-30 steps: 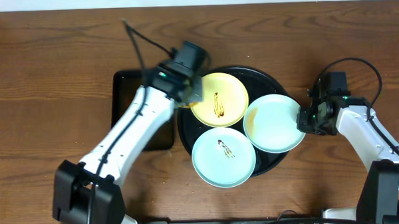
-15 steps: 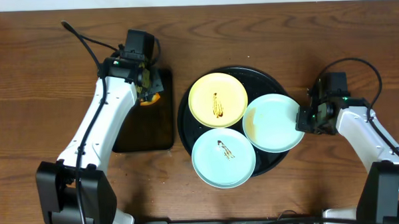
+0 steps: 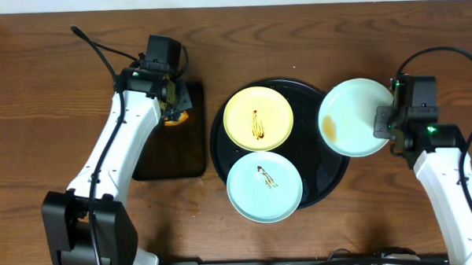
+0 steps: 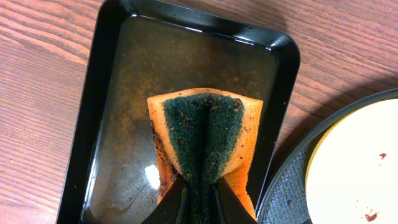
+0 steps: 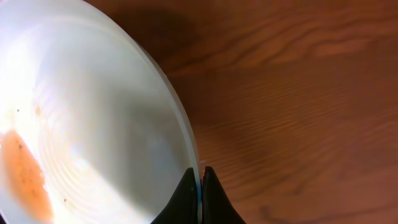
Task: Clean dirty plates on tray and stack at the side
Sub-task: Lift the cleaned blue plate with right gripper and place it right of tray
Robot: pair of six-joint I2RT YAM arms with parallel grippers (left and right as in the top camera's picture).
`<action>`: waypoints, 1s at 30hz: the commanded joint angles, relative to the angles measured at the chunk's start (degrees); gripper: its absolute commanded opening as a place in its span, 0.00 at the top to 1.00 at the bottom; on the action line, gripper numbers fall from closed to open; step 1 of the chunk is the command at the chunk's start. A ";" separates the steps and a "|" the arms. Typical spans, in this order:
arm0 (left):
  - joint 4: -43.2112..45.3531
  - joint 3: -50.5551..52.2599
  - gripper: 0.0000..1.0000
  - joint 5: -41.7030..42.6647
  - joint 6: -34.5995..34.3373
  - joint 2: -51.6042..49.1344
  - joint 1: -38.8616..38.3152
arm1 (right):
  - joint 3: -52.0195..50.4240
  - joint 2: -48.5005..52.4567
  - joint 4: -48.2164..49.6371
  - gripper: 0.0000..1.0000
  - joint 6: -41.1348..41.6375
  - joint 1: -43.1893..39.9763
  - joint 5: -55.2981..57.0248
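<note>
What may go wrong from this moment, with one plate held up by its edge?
1. The right gripper pinches the plate only at its rim, so it may slip or tilt and fall onto the round tray.
2. The sponge in the left gripper looks soiled, above a small tray that seems to hold liquid; carried over, it may drip on the table.

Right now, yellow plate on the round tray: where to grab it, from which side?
Probably best: pinch its thin rim on the right edge, coming from the right. The yellow plate lies flat and shallow, bare tray floor is there, while the pale green plate crowds its near edge.
</note>
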State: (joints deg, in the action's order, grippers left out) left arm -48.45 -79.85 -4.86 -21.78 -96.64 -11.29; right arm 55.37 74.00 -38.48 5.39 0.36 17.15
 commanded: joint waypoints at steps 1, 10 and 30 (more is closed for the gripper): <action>-0.17 -0.72 0.87 -0.33 0.72 1.22 0.24 | 0.87 -2.10 1.64 0.99 -3.10 5.01 12.92; -0.15 -0.72 0.87 -0.33 0.72 1.22 0.24 | 0.87 -1.22 3.67 0.99 -7.02 26.93 33.81; -0.22 -0.72 0.87 -0.33 0.70 1.22 0.24 | 0.87 1.38 5.68 0.99 2.64 30.97 38.51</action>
State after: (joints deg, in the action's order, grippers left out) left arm -48.45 -79.85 -4.86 -21.80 -96.64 -11.29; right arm 55.37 75.37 -32.58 1.58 34.22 60.53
